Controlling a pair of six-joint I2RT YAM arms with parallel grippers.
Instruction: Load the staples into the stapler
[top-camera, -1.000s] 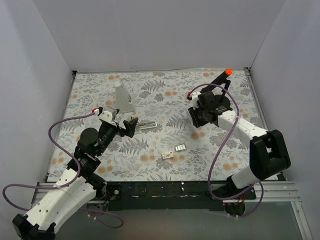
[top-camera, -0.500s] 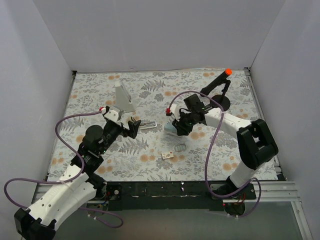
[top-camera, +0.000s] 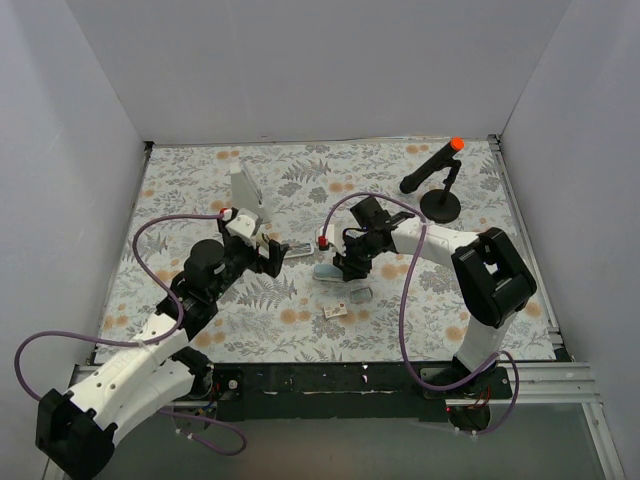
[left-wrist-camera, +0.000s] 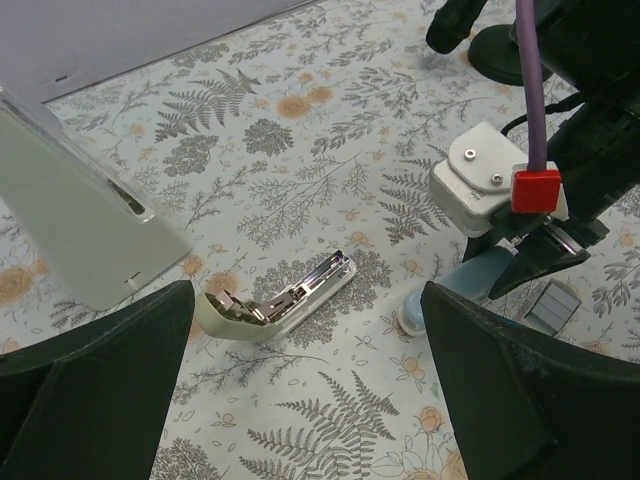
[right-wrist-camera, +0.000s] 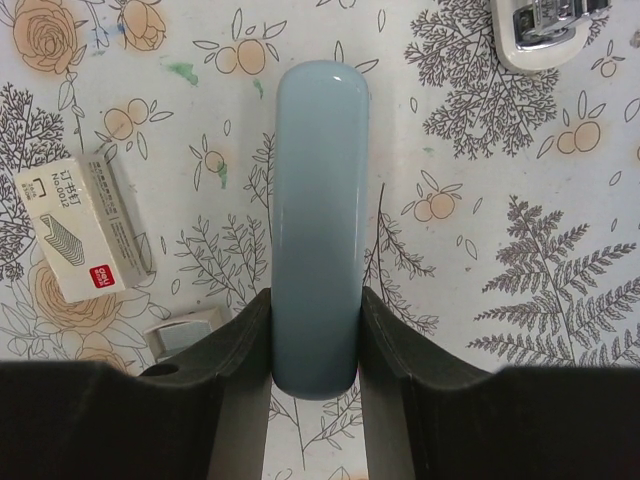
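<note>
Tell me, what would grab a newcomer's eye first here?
The right claw, in the middle of the flowery table, grips a pale blue bar lying flat. To its left, the left claw hangs open facing a whitish stapler that lies open, its metal channel showing. A small staple box lies beside the bar.

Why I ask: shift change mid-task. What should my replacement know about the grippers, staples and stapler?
Left gripper: open, hovering by the opened cream stapler, which lies flat on the floral mat with its magazine exposed.
Right gripper: shut on a pale blue bar.
Staple box and tray of staple strips: on the mat beside the bar, untouched.
Done: stapler open.
Left: pick up a strip, load it, close.
</note>
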